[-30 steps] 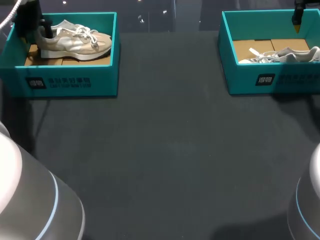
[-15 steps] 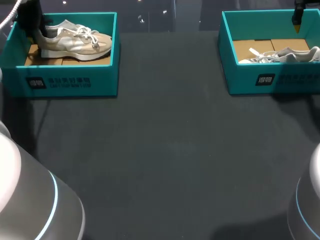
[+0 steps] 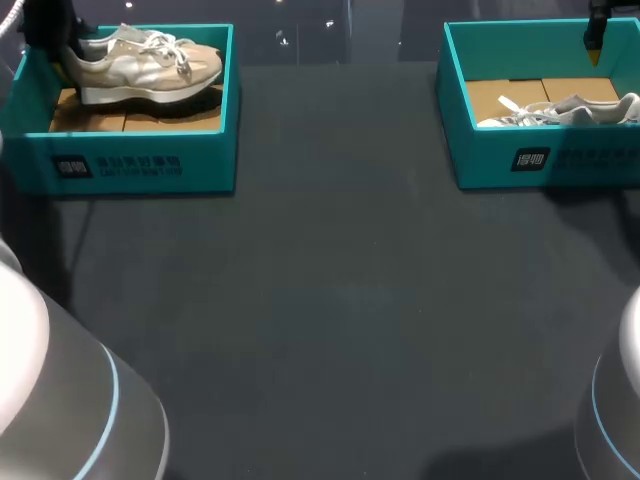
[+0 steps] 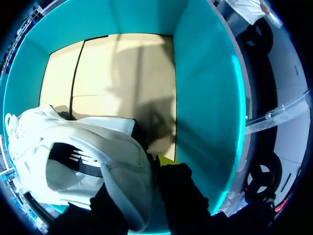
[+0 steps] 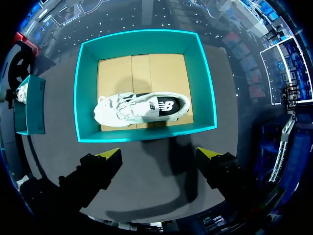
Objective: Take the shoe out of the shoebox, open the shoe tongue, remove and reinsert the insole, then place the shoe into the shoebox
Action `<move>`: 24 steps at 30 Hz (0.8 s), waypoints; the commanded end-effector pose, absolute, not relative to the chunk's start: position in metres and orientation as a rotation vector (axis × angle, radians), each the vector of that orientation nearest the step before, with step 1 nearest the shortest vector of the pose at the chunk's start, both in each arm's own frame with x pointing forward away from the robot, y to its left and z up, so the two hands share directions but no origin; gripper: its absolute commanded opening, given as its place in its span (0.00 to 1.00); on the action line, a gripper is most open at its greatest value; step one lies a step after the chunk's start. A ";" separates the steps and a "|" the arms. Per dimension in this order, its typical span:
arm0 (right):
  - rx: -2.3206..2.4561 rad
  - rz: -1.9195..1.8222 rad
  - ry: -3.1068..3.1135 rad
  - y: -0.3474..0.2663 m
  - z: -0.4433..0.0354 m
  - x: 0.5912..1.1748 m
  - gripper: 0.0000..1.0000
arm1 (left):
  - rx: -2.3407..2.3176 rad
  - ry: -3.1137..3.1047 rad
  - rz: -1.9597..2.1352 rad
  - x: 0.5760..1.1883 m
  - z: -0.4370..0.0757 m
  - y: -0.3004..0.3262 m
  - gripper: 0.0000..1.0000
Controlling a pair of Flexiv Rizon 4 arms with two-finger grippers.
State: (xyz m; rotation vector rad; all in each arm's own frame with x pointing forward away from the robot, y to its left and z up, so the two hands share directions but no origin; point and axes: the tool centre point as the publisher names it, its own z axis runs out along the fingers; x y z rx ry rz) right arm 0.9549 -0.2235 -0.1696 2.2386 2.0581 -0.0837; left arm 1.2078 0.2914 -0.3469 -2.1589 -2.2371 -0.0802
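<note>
Left gripper (image 4: 149, 169) pinches the heel of the shoe (image 3: 150, 66), which appears raised off the floor inside the left shoebox (image 3: 140, 165) | right gripper (image 5: 159, 155) spread above the other shoebox (image 5: 146, 134) | Risk: heel-only pinch lets the toe sag, catch the wall and slip out.

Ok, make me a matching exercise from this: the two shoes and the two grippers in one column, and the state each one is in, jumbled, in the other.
Things:
1. left shoe
2. right shoe
3. left gripper
4. right gripper

States:
A. open, above the right box
B. held at its heel
C. lying in its box, untouched
D. shut, down inside the left box

Pairs: 1-B, 2-C, 3-D, 4-A.
</note>
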 end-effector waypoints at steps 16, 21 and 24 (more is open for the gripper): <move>2.239 -0.084 2.056 -0.223 -0.170 0.955 1.00 | -2.248 -2.241 -0.144 1.187 -0.262 0.300 0.00; 2.239 -0.084 2.056 -0.223 -0.170 0.955 1.00 | -2.237 -2.236 -0.182 1.180 -0.251 0.296 0.00; 2.239 -0.084 2.056 -0.223 -0.170 0.955 1.00 | -2.230 -2.244 -0.212 1.178 -0.242 0.294 0.00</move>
